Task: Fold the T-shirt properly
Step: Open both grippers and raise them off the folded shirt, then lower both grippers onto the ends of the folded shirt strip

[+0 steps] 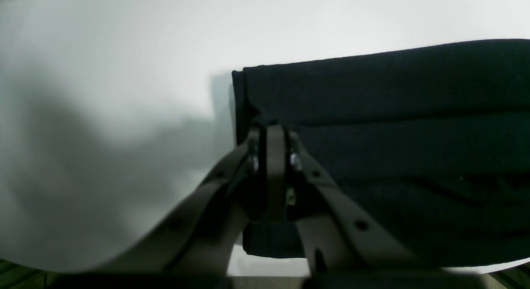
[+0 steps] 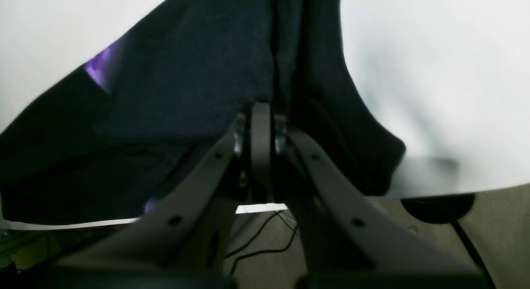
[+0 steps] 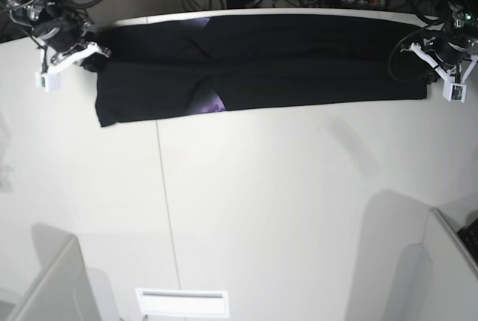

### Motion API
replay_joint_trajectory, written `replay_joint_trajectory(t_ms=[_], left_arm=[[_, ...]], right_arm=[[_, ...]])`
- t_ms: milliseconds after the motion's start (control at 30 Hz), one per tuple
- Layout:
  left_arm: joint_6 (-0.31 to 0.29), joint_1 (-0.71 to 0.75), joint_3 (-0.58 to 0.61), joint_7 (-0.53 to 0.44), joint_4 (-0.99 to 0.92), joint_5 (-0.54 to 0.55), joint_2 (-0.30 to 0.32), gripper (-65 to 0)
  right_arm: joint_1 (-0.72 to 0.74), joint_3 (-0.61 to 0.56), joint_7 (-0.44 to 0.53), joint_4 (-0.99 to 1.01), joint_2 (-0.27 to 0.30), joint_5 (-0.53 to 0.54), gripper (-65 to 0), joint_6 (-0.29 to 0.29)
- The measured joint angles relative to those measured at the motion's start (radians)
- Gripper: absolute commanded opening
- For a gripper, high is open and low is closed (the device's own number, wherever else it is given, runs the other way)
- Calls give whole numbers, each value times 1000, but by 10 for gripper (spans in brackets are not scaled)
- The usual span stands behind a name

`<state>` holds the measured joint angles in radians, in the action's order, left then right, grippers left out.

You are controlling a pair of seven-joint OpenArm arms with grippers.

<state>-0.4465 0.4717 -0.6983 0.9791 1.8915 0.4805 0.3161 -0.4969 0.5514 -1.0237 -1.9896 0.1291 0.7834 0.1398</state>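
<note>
No readable writing or logo anywhere, just a bit of purple print peeking out of the T-shirt [image 3: 254, 67], so nothing to report on brands. The shirt is folded into a long black strip lying along the far edge of the white table [image 3: 284, 209], stretched between the two arms. The left gripper [image 1: 275, 129] has its fingers pressed together, pinching the cloth at one end of the shirt, right at a folded corner. The right gripper [image 2: 260, 109] is clamped tight too, pinching bunched fabric at the shirt's other end, near the table edge.
</note>
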Motion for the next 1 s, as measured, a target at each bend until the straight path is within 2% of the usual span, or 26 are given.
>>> replay_joint_trajectory(t_ms=[233, 333, 367, 400, 533, 567, 633, 700, 767, 867, 900, 933, 1000], left_arm=[[0, 0, -2, 1, 0, 0, 0, -650], [0, 0, -2, 1, 0, 0, 0, -634], [0, 0, -2, 1, 0, 0, 0, -568], [0, 0, -2, 2, 0, 0, 0, -505], [0, 0, -2, -2, 0, 0, 0, -255], [0, 0, -2, -2, 0, 0, 0, -211], [0, 0, -3, -2, 1, 0, 0, -168], [0, -3, -3, -2, 2, 2, 0, -183], [0, -6, -4, -3, 3, 8, -6, -248], [0, -13, -7, -3, 3, 2, -54, -482], [0, -17, -2, -1, 2, -2, -71, -594], [0, -23, 0, -3, -5, -1, -87, -650], [-3, -36, 3, -3, -33, 7, -97, -650]], right_arm=[[-24, 1, 1, 0, 0, 0, -650, 0], [-28, 3, 3, 0, 0, -1, -440, 1], [-29, 3, 6, 0, 0, 0, -393, 1], [-31, 3, 8, 0, 0, 0, -375, 0], [-36, 3, 10, 0, 0, -2, -375, 1], [-37, 3, 24, 0, 0, -2, -375, 1], [-37, 3, 61, 0, 0, -2, -375, 1], [-37, 1, 86, 0, 0, -2, -405, 1], [-35, -6, 101, 0, 0, -3, -482, 15], [-26, -59, 122, 0, 11, -5, -650, 84], [-16, -76, 123, 0, 9, -2, -650, 106], [-5, -90, 122, 2, 7, 1, -650, 108], [17, -111, 133, 40, 9, 3, -650, 108]])
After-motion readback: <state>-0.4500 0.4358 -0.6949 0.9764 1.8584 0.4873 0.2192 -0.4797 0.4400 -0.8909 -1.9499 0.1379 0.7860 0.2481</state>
